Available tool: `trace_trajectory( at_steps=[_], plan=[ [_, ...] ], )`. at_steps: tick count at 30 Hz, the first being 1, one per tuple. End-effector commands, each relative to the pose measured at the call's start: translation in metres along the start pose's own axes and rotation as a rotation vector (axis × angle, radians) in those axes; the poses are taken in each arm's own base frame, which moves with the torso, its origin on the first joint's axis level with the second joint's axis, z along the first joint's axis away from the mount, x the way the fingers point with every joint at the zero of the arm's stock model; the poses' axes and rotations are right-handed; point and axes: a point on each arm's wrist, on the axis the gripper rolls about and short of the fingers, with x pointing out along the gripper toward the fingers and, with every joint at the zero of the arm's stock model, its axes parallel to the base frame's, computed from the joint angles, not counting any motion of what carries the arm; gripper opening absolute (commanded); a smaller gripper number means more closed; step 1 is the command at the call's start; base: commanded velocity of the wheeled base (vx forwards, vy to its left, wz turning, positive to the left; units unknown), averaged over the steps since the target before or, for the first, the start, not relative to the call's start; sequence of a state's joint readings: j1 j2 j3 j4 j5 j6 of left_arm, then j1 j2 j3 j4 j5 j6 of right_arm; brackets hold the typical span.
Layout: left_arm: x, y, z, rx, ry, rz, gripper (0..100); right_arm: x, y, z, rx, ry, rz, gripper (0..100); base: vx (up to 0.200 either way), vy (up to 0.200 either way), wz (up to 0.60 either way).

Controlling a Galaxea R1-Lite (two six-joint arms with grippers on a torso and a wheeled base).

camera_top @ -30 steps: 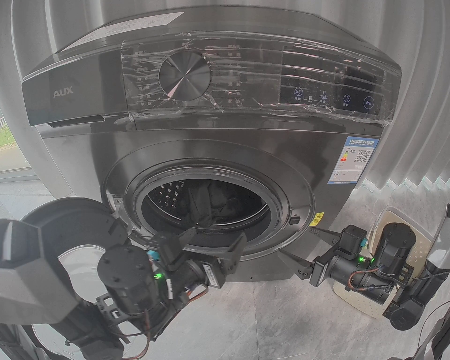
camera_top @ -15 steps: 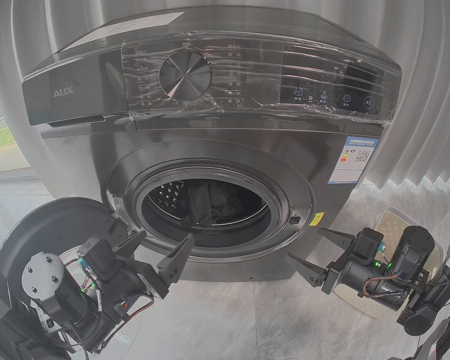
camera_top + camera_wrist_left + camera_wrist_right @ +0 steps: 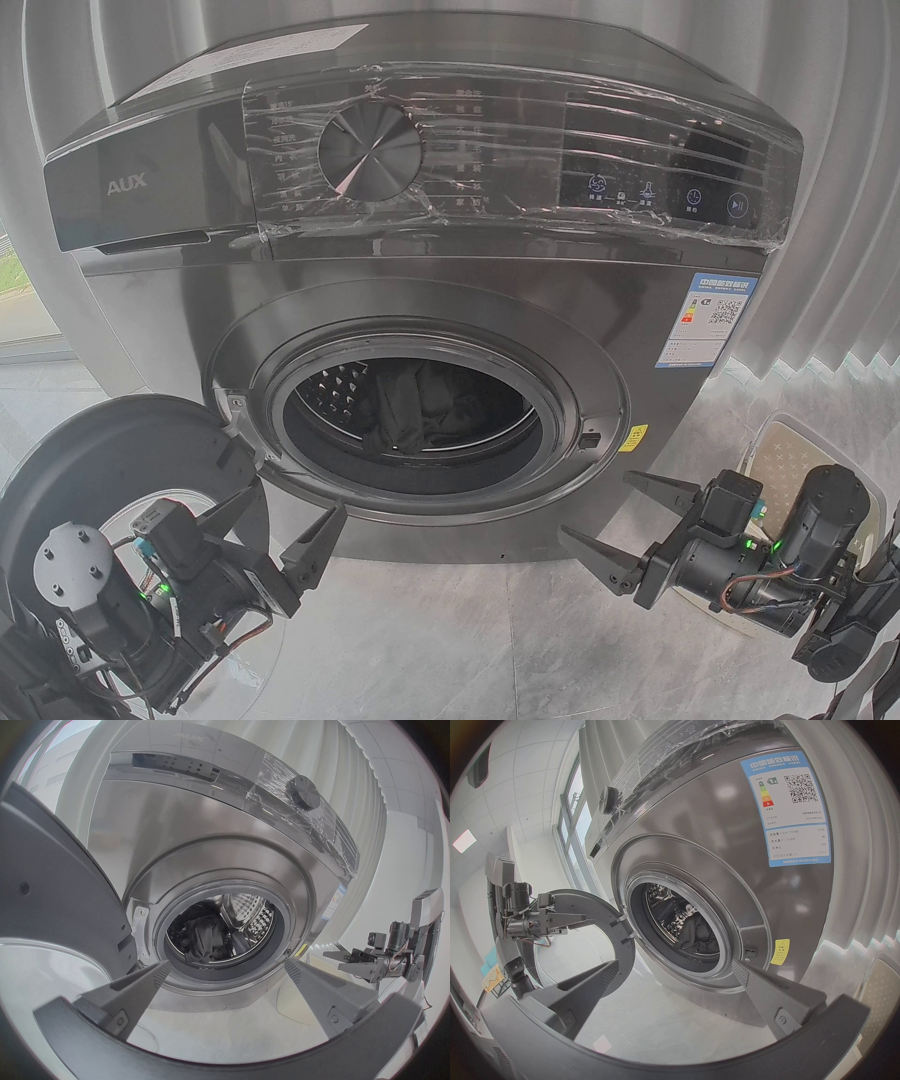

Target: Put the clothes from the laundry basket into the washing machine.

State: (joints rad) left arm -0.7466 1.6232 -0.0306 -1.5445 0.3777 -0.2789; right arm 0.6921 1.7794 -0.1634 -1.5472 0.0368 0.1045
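The grey washing machine (image 3: 450,281) stands with its round door (image 3: 103,450) swung open to the left. Dark clothes (image 3: 417,408) lie inside the drum, also seen as clothes (image 3: 204,938) and clothes (image 3: 696,933) in the wrist views. My left gripper (image 3: 292,502) is open and empty, low in front of the door, left of the drum opening. My right gripper (image 3: 595,506) is open and empty, below and right of the opening, in front of the cream laundry basket (image 3: 783,455). Each wrist view shows its own gripper open: left gripper (image 3: 226,963), right gripper (image 3: 674,963).
Grey tiled floor (image 3: 487,637) lies between the two arms in front of the machine. A pleated curtain (image 3: 834,234) hangs behind and to the right. The open door (image 3: 47,898) sits close beside the left arm.
My left gripper has drawn back from the drum's lower rim, down and to the left, staying open and empty. The right gripper shifted only slightly.
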Motion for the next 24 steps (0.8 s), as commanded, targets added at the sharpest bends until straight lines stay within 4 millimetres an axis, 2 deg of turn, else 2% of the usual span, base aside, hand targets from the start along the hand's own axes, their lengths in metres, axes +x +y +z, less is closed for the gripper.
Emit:
trace_trajectory(
  at_steps=[1, 3, 5, 10, 18, 24],
  plan=[
    [-0.005, 0.004, -0.004, 0.015, 0.021, 0.012, 100, -0.001, 0.004, -0.003, 0.001, 0.013, 0.015, 100, 0.0, 0.0, 0.0],
    [-0.007, 0.004, -0.001, 0.011, 0.009, 0.013, 100, -0.002, 0.003, -0.002, 0.004, 0.01, 0.014, 100, 0.0, 0.0, 0.0],
    [-0.01, 0.004, 0.003, 0.014, -0.012, 0.005, 100, -0.007, 0.003, 0.001, 0.004, 0.002, 0.012, 100, -0.2, 0.0, 0.0],
    [-0.019, 0.003, 0.015, 0.099, -0.076, -0.009, 100, -0.03, 0.005, 0.012, 0.001, -0.051, 0.014, 100, -0.2, 0.0, 0.0],
    [-0.029, 0.004, 0.025, 0.094, -0.121, -0.02, 100, -0.067, 0.004, 0.023, -0.001, -0.123, -0.003, 100, -0.2, 0.0, 0.0],
    [-0.034, 0.009, 0.031, 0.101, -0.145, 0.004, 100, -0.079, -0.004, 0.036, -0.015, -0.205, -0.055, 100, 0.0, 0.0, 0.0]
  ],
)
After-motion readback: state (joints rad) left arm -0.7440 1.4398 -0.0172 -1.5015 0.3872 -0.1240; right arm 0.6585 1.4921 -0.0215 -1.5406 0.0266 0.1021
